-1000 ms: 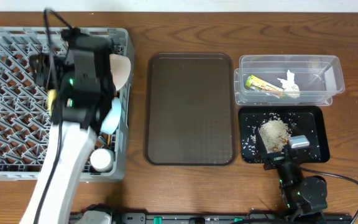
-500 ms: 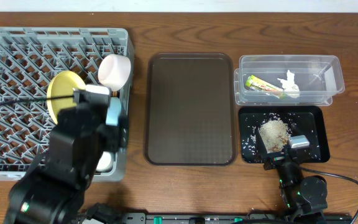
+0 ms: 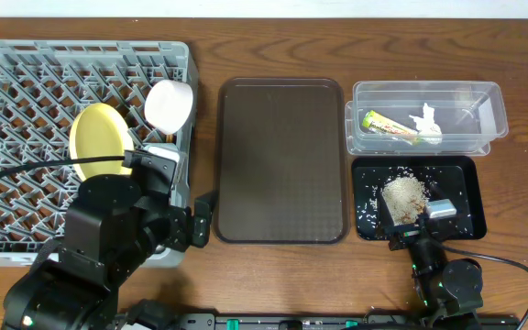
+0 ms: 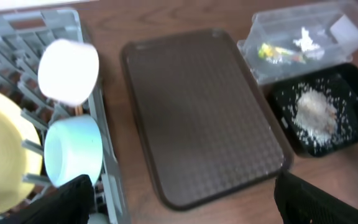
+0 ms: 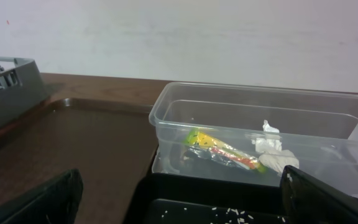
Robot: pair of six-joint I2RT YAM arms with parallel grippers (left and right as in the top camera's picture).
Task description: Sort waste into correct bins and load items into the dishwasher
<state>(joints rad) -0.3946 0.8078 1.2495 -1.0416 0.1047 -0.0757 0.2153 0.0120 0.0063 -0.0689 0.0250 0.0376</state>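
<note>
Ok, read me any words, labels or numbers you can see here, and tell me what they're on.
None can be read.
The snack wrapper in the clear tub carries print, too small and blurred in every view.
The pale patch on the tub shows no legible text.

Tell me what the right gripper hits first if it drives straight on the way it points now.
Probably the near wall of the clear tub, dead ahead in the wrist view of the open right gripper. The black tray lies below that line. Depth is unclear, so this is only likely.
</note>
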